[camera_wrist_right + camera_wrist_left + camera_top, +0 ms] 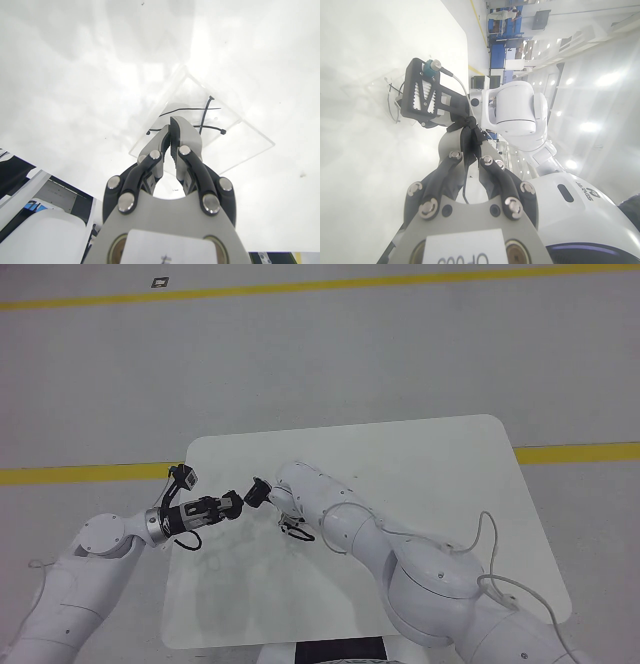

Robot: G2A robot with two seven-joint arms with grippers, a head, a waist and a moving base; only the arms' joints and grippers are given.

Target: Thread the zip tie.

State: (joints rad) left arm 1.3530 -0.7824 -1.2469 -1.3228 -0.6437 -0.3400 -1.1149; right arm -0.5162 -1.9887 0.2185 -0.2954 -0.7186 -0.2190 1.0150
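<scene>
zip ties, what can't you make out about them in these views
Top view: zip ties too small to count beside the right arm.
Left wrist view: a black bracket covers most.
Right wrist view: the shut right gripper hides one tie's middle on the clear tray.

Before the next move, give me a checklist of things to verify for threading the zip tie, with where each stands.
1. Zip ties on the clear plate, reachable: ok; several lie loose, crossing each other.
2. Plate flat on the table: ok.
3. Right gripper open for a pick: not ok; shut and empty, pointing at the ties.
4. Left gripper holding a tie: cannot tell; shut, with something black at its tips.
5. Clearance between the two grippers: cannot tell; they sit close together.
</scene>
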